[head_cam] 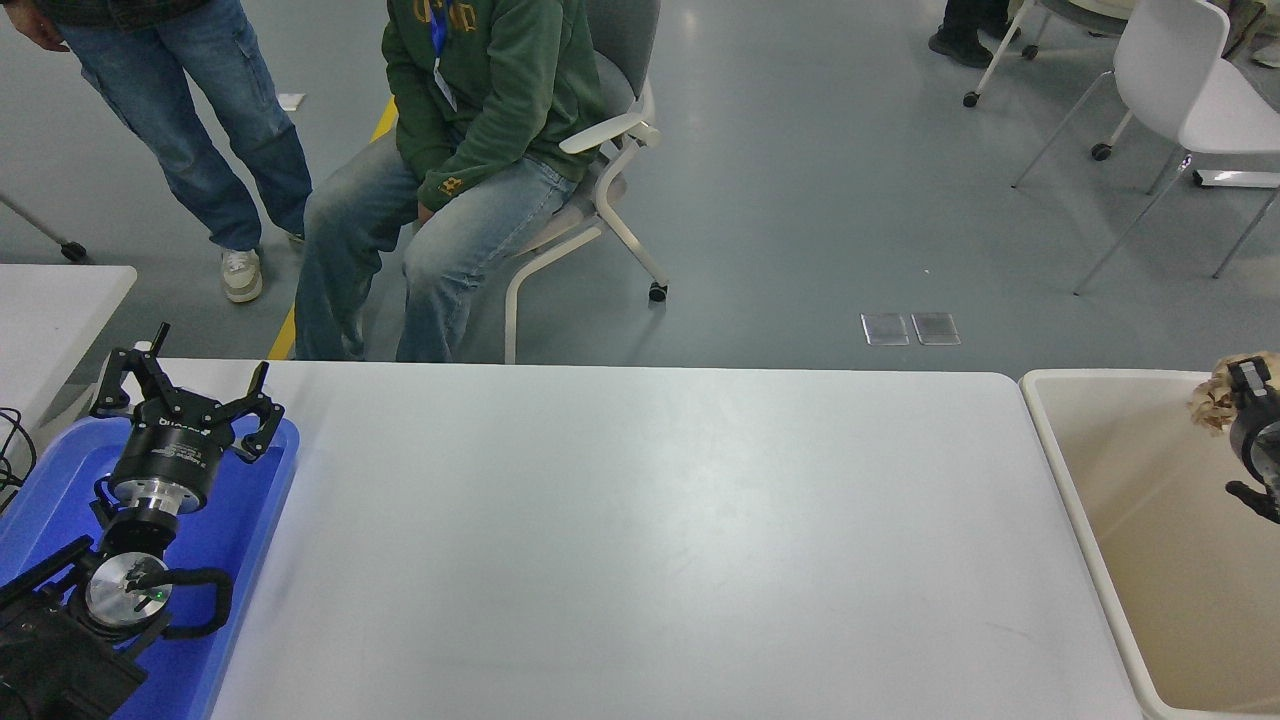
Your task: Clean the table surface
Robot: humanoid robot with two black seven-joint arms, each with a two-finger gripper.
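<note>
The large plain white rectangular tabletop [640, 540], smooth and matte with rounded corners, fills most of the head view, its long axis running left to right between a blue plastic tray [245, 540] at its left edge and a beige plastic bin [1075, 480] set just beyond its right edge. No loose item can be made out on the white surface itself. At the far side of the table a person in a green hooded top and faded jeans [470, 150] sits on a wheeled white chair [600, 200], turned toward the far left corner, and a second person in jeans [190, 120] stands further left; neither touches the table. The parked left gripper [185, 385] hangs over the blue tray at the near left corner, its black fingers spread wide and holding nothing. The right gripper [1250, 410] comes in at the right edge of the view, above the far right part of the bin, with a small crumpled tan wad [1215, 400], likely paper, at its tip; it is letting go of the wad, though most of the gripper is cut off by the edge of the picture. The relation that matters is this: the wad lies over the bin's open inside, not over the tabletop, and the tabletop lies to the left of those jaws. I judge that letting go here will drop the wad into the bin.
</note>
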